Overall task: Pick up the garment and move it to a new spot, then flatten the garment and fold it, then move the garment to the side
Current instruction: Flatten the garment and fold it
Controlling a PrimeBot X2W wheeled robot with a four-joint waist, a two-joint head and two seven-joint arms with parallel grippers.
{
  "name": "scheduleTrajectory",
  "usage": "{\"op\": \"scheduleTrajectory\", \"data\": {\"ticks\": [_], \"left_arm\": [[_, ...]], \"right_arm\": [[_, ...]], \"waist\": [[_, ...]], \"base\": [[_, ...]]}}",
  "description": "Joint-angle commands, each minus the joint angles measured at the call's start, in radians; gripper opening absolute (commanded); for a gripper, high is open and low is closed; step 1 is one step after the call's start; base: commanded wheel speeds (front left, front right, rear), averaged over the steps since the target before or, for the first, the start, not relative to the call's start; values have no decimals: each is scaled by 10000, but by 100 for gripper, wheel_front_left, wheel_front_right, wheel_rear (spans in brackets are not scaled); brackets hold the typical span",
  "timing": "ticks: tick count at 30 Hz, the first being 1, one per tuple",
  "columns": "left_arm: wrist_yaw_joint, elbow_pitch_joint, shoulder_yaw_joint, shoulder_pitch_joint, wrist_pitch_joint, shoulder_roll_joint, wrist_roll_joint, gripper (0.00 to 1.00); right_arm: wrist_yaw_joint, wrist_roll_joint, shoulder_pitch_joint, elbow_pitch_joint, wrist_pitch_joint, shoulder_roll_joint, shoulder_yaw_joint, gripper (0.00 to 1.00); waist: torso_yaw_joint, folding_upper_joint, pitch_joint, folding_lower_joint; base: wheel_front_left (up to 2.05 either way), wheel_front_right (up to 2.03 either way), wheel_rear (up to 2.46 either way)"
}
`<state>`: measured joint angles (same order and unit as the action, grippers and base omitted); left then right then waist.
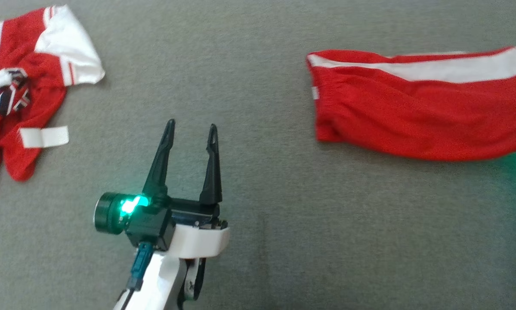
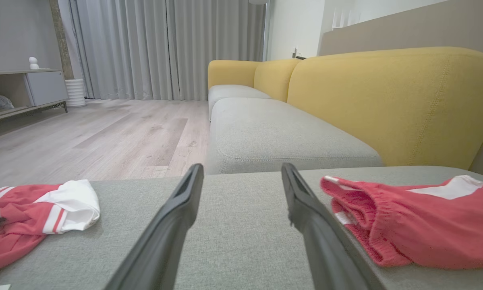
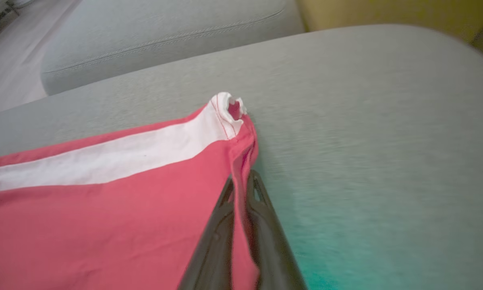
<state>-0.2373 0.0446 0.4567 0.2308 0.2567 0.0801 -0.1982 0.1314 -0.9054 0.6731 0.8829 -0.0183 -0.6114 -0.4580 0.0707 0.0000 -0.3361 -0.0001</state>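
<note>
Bare cushion [image 1: 258, 86] between jersey [image 1: 21, 86] and shorts [image 1: 412, 116]

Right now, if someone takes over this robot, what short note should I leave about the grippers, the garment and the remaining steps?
Left gripper: open, holding nothing, above the grey cushion between the two garments.
Right gripper: shut on the hem of the red shorts.
Red shorts: lying mostly flat at the cushion's right; a crumpled jersey lies at the left, apart from both grippers.
Done: grip made.
Left: carry the shorts; whether folding is finished I cannot tell.
</note>
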Motion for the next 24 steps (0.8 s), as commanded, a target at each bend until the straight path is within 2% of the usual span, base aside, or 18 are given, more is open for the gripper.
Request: {"op": "scheduleTrajectory", "data": {"ticks": [1, 6, 13, 19, 24], "left_arm": [[51, -364, -452, -81, 50, -29, 128, 100], [307, -322, -645, -192, 50, -120, 262, 100], [556, -103, -733, -312, 51, -221, 337, 100], [713, 81, -735, -365, 51, -268, 294, 100], [817, 171, -663, -451, 51, -288, 186, 100]], "right_arm": [[-7, 85, -237, -82, 277, -624, -16, 0], [-7, 220, -146, -180, 808, -973, 230, 0], [-7, 477, 162, -1421, 1149, -884, 252, 0], [-7, 673, 183, -3275, 1007, -500, 517, 0], [-7, 935, -245, -5116, 518, 432, 647, 0]], "waist": [[-393, 0, 325, 1], [-726, 0, 423, 1], [-958, 0, 591, 1], [-894, 0, 800, 1], [-664, 0, 904, 1]], "base": [[0, 0, 0], [0, 0, 0], [0, 0, 0], [0, 0, 0], [0, 0, 0]]}}
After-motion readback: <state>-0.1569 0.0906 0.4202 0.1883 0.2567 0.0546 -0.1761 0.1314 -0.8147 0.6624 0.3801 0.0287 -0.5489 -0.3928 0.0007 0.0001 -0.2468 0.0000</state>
